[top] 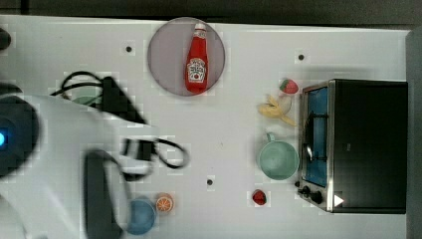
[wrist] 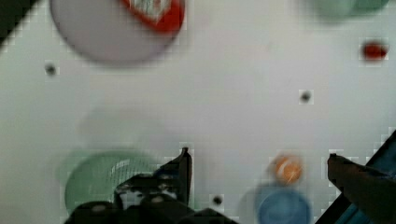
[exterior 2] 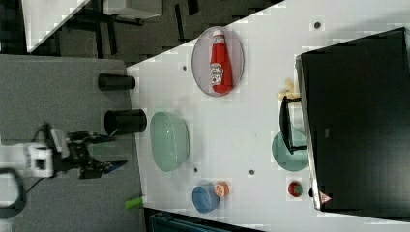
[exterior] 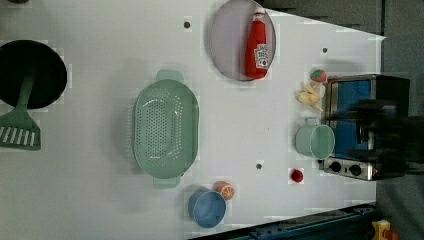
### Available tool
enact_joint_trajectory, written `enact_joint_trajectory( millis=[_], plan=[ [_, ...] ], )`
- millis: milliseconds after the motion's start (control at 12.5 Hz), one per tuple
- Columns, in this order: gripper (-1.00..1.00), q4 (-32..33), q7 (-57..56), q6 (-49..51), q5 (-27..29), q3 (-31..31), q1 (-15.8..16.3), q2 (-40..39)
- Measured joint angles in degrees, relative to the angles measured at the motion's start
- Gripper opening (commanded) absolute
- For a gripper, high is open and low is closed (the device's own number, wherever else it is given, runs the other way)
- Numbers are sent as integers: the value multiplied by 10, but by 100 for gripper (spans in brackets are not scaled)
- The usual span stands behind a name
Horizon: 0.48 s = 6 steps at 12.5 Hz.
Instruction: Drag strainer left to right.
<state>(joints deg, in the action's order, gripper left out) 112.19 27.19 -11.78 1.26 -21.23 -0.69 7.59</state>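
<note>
The counter (exterior: 90, 200) carries the strainer (exterior: 166, 129), which sits in its middle stretch, empty and untouched. The gripper (exterior 2: 109, 151) hangs high above the counter, fingers (wrist: 183, 168) spread wide and released. This looks like the approach step; next it must descend onto the strainer's rim and close.

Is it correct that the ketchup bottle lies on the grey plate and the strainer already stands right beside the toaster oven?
Not quite. The ketchup bottle does lie on the grey plate, but the strainer stands apart from the toaster oven, mid-table. The left view shows the mug beside the oven instead.
</note>
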Motion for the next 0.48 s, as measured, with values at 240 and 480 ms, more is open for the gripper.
enact_joint_trajectory(
  millis=[240, 480],
  plan=[
    [100, 59, 137, -74, -2, -98, 17, -93],
    [100, 95, 253, -169, 3, -119, 39, -161]
  ],
)
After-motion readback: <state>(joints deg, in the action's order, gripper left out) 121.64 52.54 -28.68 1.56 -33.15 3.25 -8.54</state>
